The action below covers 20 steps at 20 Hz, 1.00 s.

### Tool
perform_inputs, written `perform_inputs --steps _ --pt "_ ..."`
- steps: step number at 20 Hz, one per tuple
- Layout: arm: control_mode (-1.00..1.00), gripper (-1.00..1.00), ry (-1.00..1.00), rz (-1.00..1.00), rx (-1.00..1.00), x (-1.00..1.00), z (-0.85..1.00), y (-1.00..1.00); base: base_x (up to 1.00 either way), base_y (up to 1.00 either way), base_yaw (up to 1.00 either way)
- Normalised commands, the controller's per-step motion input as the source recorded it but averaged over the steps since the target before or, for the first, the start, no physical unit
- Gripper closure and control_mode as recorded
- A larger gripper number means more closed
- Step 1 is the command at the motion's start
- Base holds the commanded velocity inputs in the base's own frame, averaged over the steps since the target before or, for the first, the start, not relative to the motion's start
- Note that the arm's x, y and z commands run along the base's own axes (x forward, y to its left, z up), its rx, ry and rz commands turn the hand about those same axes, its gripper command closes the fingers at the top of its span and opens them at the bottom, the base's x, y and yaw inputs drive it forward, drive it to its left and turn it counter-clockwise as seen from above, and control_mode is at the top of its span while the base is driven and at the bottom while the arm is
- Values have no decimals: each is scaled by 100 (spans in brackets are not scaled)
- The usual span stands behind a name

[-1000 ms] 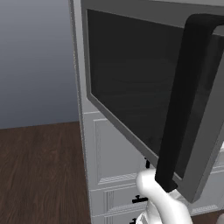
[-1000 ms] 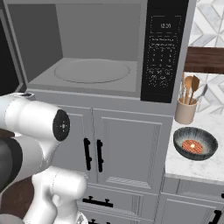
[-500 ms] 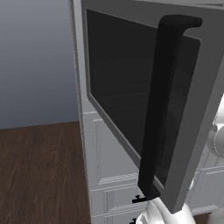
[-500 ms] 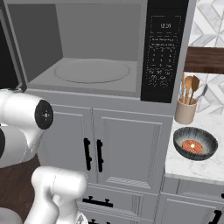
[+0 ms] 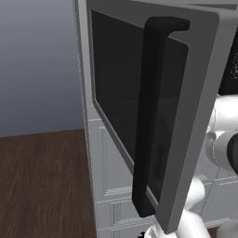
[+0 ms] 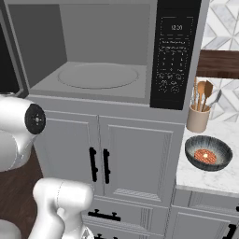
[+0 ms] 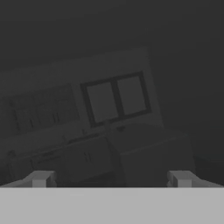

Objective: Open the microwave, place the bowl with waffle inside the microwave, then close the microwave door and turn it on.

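The microwave [image 6: 107,51] stands open, its grey cavity bare down to the round turntable [image 6: 98,75]. Its dark control panel [image 6: 175,56] sits at the right. The microwave door [image 5: 186,93] is swung far out to the left, with its long black bar handle [image 5: 148,116] facing the left base view. The bowl [image 6: 208,153], dark grey with a reddish waffle [image 6: 207,155] in it, rests on the counter [image 6: 205,179] lower right of the microwave. My gripper [image 7: 111,179] is open, its fingertips [image 7: 41,178] wide apart with nothing between them, facing a dim, dark scene.
A beige utensil holder [image 6: 198,116] with wooden spoons stands behind the bowl. White cabinet doors [image 6: 135,158] with short black handles lie below the microwave. My arm's elbow [image 6: 21,130] hangs at the left. Wooden floor [image 5: 42,181] spreads left of the cabinets.
The microwave door has swung further open, its handle now nearer the centre in the left base view. My arm's elbow has moved left in the right base view. The bowl has not moved.
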Motion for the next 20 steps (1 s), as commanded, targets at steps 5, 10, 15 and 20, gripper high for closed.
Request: perform_inputs --steps 5,10,15,20 --pt "-100 -100 0 0 0 22 -17 26 0 0 0" --pt "-100 -100 0 0 0 7 -3 5 0 0 0" --pt "-100 -100 0 -1 0 0 0 -20 0 0 0" --pt "-100 -100 2 -27 0 0 0 -97 0 0 0"
